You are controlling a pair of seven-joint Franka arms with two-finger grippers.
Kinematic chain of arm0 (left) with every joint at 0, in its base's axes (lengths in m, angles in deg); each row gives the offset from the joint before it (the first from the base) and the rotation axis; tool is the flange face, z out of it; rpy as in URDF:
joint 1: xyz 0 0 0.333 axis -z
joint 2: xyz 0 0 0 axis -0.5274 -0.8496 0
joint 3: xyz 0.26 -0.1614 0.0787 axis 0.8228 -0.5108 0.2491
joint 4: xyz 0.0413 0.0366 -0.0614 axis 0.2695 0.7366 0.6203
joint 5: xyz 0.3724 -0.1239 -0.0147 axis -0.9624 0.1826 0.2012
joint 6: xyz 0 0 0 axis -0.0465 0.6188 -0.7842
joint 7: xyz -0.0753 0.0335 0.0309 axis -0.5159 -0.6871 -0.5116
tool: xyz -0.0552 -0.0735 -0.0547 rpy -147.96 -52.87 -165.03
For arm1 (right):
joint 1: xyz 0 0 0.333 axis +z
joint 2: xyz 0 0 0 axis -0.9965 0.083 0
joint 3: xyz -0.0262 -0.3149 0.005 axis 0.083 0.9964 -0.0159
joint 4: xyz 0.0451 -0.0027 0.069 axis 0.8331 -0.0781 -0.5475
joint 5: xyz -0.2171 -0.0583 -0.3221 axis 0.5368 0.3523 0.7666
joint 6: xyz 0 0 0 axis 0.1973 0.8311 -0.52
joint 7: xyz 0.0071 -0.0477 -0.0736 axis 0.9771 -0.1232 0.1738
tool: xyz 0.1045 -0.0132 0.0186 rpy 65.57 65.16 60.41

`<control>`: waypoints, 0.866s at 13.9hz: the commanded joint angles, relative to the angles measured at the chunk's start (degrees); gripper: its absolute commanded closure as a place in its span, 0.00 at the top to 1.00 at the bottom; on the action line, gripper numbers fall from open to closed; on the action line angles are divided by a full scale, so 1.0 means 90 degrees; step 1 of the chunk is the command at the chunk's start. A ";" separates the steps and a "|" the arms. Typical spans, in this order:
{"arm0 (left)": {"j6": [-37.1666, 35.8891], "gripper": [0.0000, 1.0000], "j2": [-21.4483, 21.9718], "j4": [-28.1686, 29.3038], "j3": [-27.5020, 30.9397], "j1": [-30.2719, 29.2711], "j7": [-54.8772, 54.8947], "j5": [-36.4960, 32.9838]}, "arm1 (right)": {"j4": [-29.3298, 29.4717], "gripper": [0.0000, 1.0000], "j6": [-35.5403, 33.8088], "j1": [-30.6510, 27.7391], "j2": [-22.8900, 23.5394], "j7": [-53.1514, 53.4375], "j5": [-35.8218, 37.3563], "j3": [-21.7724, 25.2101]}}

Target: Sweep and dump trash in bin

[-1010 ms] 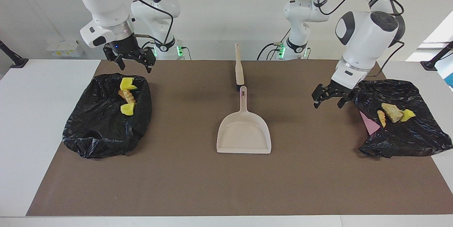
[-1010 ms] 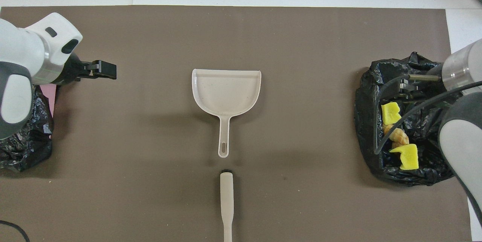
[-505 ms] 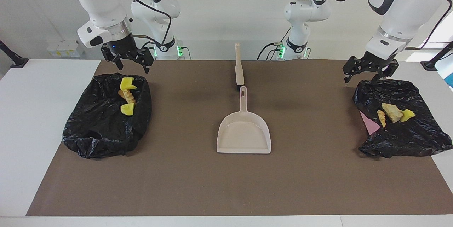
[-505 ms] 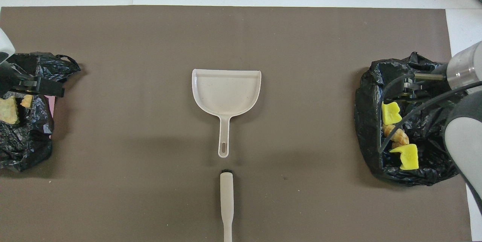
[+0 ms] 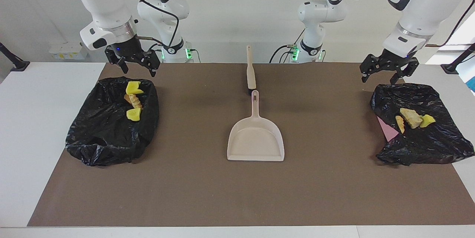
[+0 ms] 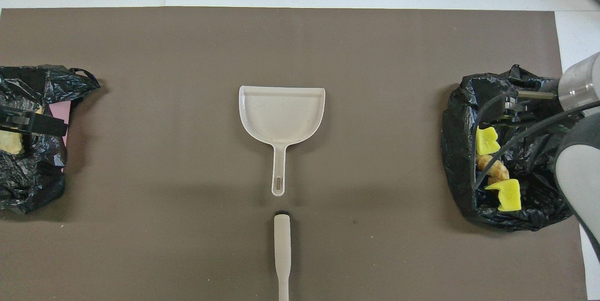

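The trash lies in two black bags. Yellow and tan chunks sit in the bag at the right arm's end; they also show in the overhead view. Tan, orange-brown and yellow chunks sit on the bag at the left arm's end. My right gripper is open and empty over the robots' edge of its bag. My left gripper is open and empty over the robots' edge of the other bag. The beige dustpan lies empty mid-mat.
A beige brush lies just nearer to the robots than the dustpan's handle, in line with it. A pink sheet pokes out from under the bag at the left arm's end. The brown mat covers the table.
My left gripper has risen and moved from over the mat beside its bag to over the bag's robots' edge. My right gripper has stayed in place. Dustpan, brush and trash have not moved.
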 commanded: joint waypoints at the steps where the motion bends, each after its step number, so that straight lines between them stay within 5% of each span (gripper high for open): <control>1: -0.0143 1.00 0.0032 -0.0179 -0.0018 -0.0013 0.0256 -0.0070 | -0.0020 1.00 -0.0026 -0.0053 -0.0031 -0.0120 0.0001 -0.0013; 12: -0.0242 1.00 0.0031 -0.0219 -0.0018 -0.0022 0.0277 0.0038 | -0.0059 1.00 -0.0026 -0.0082 -0.0051 -0.0149 0.0001 -0.0013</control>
